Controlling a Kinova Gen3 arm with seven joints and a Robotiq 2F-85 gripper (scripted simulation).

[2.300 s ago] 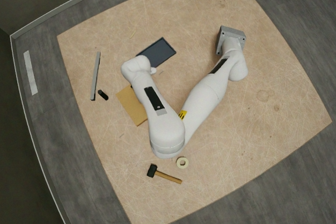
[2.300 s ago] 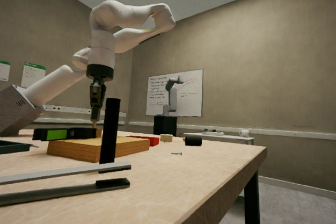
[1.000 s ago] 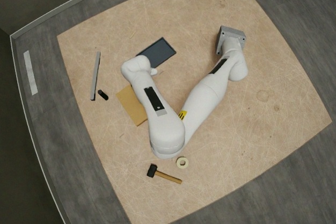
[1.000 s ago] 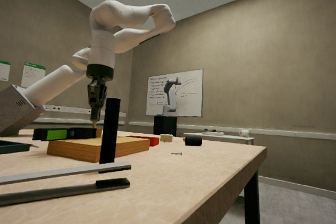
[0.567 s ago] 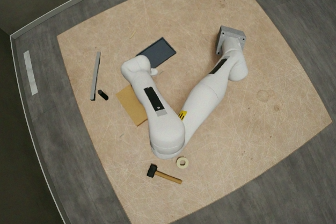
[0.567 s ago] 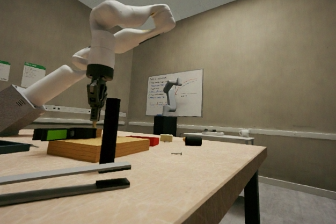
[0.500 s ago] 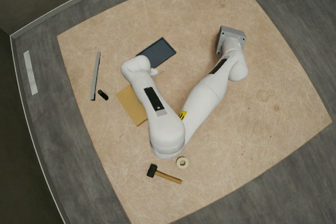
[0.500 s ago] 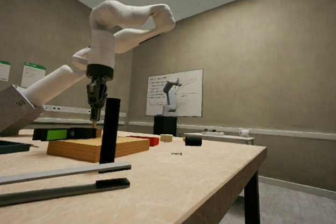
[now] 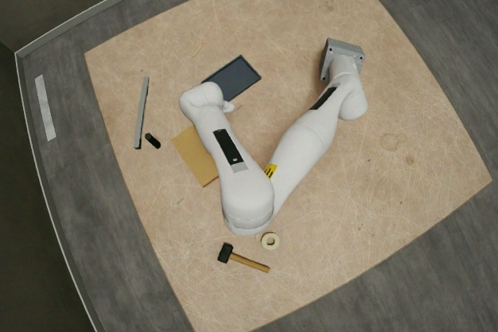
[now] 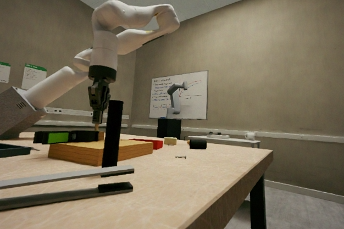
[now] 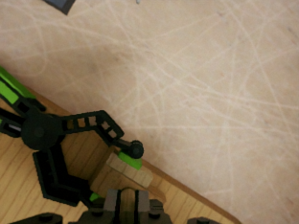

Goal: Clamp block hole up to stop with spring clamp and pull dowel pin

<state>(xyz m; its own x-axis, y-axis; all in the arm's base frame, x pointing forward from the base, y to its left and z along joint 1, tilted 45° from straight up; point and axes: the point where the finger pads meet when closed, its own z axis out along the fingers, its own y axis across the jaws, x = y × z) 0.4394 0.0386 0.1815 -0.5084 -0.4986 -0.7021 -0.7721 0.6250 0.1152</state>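
My gripper (image 10: 96,122) (image 11: 127,208) points down above the bench board (image 9: 192,154) (image 10: 75,154) and is shut on the upper part of the dowel pin (image 10: 96,127) (image 11: 127,207). The pin stands upright, its lower end hidden at the small wooden block (image 11: 114,181). The black and green spring clamp (image 10: 58,137) (image 11: 40,131) lies at the board, its green pads on either side of the block and the pale bench stop (image 11: 129,170). Nothing loose shows between block and stop, though my fingers hide part of them. How deep the pin sits is hidden.
A dark tray (image 9: 237,76) (image 10: 14,150) lies beside the board. A black upright cylinder (image 10: 112,134) and a grey bar (image 9: 141,112) (image 10: 66,174) stand on the other side. A mallet (image 9: 247,261) (image 10: 198,144), a tape ring (image 9: 265,236) and a red object (image 10: 157,144) lie farther off.
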